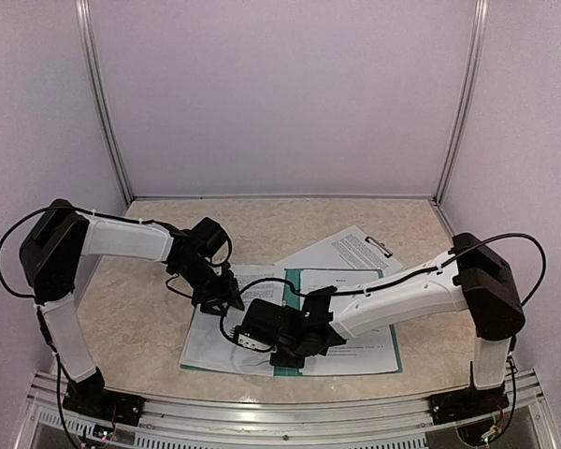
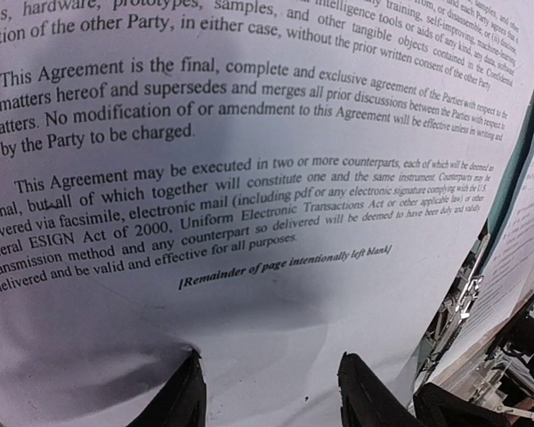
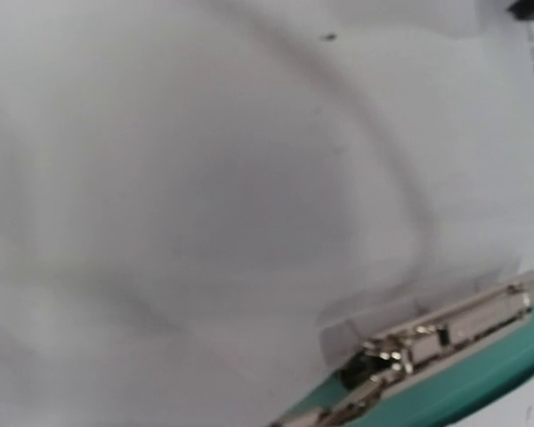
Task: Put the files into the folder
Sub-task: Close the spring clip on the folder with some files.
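**Folder.** You had the folder (image 1: 293, 285) lying open and flat on the table (image 1: 144, 286), in the lower centre of the top view. Its cover was dark teal. It showed only as a thin border along the bottom and right edges and as a strip down the spine between the two leaves.

**Files.** White files (image 1: 210, 341) printed with blocks of black text covered both leaves. One sheet lay on the left leaf and another (image 1: 365, 281) on the right. In the left wrist view the sheet (image 2: 249, 133) filled nearly the whole frame. It carried legible agreement text and a line in italics, and it was bent and wavy. The silver metal clip (image 2: 463, 294) sat at its right edge.

**Right wrist view.** This view was blurred. It showed a pale, unprinted stretch of paper (image 3: 205, 178) across most of the frame. The same clip (image 3: 427, 342) and a wedge of teal cover (image 3: 489, 382) were at the lower right.

**Left gripper.** The left gripper (image 1: 229, 295) sat over the upper part of the left leaf. Its two dark fingers (image 2: 189, 396) stood apart at the bottom of its own view, with only paper showing between them and nothing held.

**Right gripper.** The right gripper (image 1: 262, 329) hung low over the spine, just right of the left one. Its fingers showed in no view, so I could not tell whether it was wide or narrow.

**Other.** A further clipped sheet (image 1: 346, 245) lay behind the folder, toward the upper right of the table.
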